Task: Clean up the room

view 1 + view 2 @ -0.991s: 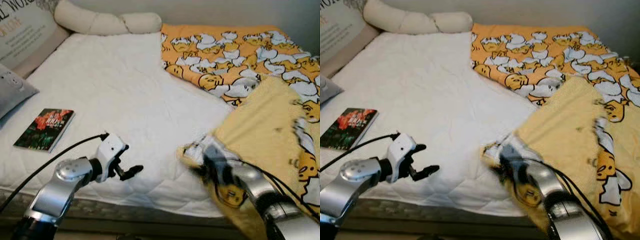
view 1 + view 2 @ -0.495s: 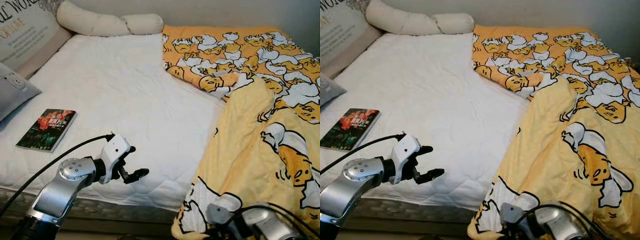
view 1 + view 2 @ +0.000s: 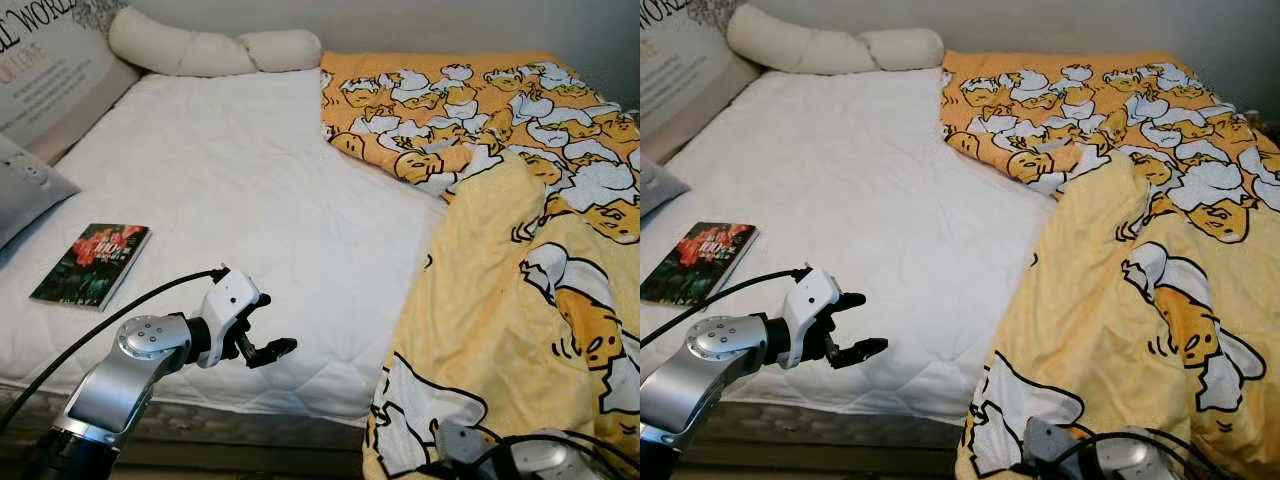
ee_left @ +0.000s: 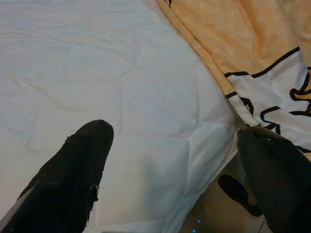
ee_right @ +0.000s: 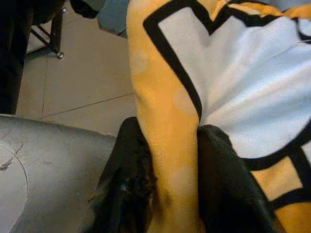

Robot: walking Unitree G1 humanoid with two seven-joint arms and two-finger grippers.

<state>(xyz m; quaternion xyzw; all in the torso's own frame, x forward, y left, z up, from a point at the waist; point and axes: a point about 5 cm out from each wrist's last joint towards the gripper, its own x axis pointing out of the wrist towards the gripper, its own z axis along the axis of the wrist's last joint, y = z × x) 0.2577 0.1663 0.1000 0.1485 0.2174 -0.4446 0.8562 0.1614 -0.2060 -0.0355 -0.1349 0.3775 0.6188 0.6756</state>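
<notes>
A: Where's the blanket?
B: The yellow duck-print blanket [image 3: 520,260] covers the bed's [image 3: 230,190] right half, from 1 o'clock down to 5 o'clock, its edge hanging over the near side.
A: And the right tool?
B: The right tool [image 5: 170,189] is clamped on a fold of that edge, low at 5 o'clock.
A: The left one?
B: The left tool [image 3: 262,340] hovers at 7 o'clock above the white mattress, fingers spread wide. A book [image 3: 90,264] lies at 9 o'clock.

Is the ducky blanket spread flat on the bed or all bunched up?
Bunched up. The blanket is heaped in folds on one side, its printed yellow side showing, leaving the white mattress bare. The right gripper pinches its edge.
</notes>
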